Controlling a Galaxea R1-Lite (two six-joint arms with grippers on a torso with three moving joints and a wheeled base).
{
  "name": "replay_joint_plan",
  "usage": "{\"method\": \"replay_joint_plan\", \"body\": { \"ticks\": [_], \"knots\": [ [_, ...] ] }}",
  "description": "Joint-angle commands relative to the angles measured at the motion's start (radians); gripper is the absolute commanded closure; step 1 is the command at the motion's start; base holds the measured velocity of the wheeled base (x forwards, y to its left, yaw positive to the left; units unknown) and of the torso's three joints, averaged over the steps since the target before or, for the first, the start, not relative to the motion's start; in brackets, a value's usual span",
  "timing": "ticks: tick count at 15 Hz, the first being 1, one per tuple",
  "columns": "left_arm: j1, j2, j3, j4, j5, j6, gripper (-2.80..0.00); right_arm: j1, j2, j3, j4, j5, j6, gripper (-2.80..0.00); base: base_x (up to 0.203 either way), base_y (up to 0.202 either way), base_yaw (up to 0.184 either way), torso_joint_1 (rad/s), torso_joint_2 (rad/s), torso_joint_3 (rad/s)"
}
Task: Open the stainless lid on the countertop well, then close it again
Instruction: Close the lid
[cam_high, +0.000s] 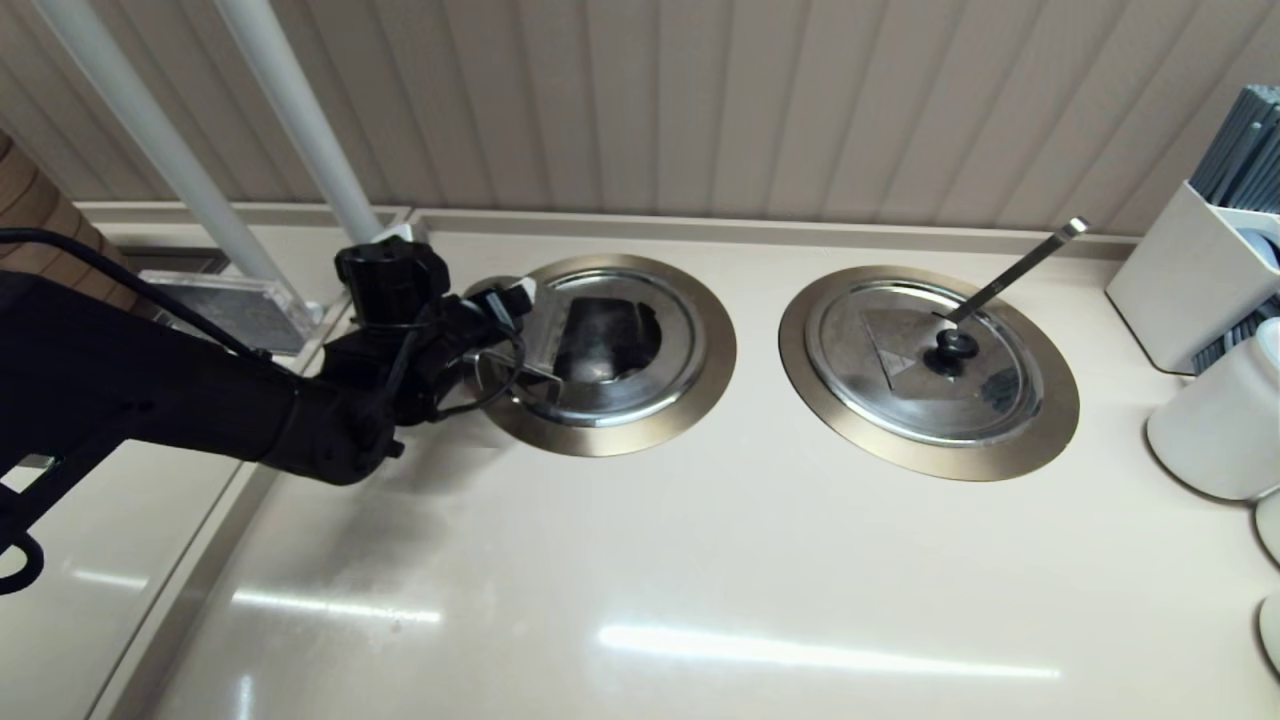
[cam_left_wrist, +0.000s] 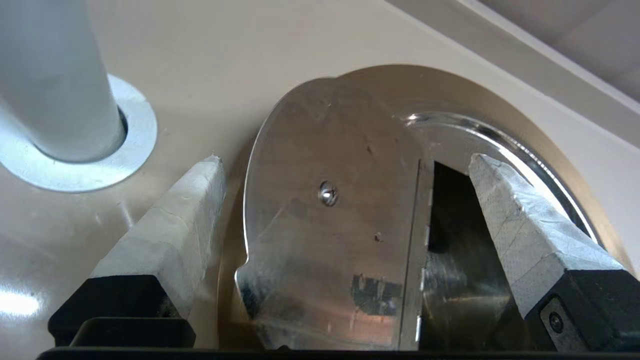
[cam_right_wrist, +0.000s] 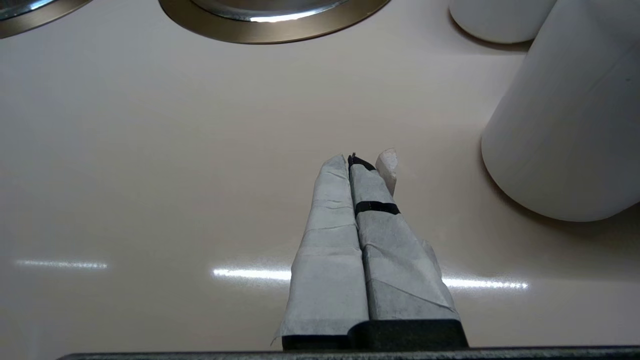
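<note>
Beige and glossy, the tabletop (cam_high: 640, 560) filled the lower frame of the head view, with a ribbed wall behind. Left of centre sat the countertop well with its wide bronze-coloured rim (cam_high: 640, 425), dark inside and half uncovered. Its round shiny stainless lid (cam_high: 545, 345) had the folding half-flap swung up and standing over the well's left side; in the left wrist view the flap's underside (cam_left_wrist: 330, 225) faced the camera, a small rivet at its middle, the hinge line just beside the dark opening. The left gripper (cam_left_wrist: 345, 165) hovered around that raised flap, fingers (cam_left_wrist: 175, 230) spread wide apart, one on each side and apparently not touching it. At right of centre lay the twin steel lid with a straight ladle handle (cam_high: 925, 365), closed. The right gripper (cam_right_wrist: 362, 162) hung low over bare tabletop near a white cylindrical container (cam_right_wrist: 565, 125), fingers pressed together, idle.

Unheld, the flap could drop shut with a clang if nudged. Closing it by a push from one finger might make it slam or skid the whole lid off its seat.
</note>
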Motion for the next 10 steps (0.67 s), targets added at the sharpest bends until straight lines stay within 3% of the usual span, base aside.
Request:
{"method": "replay_joint_plan", "body": {
  "ticks": [1,10],
  "knots": [
    [-0.006,-0.007,-0.028,0.007,0.001,-0.003,-2.80,0.000,0.000,0.005,0.000,0.000,0.000,0.00,0.000,0.000,0.000,0.000,0.00,0.000],
    [-0.048,0.014,-0.118,0.049,0.000,-0.003,-2.80,0.000,0.000,0.005,0.000,0.000,0.000,0.00,0.000,0.000,0.000,0.000,0.00,0.000]
  ]
}}
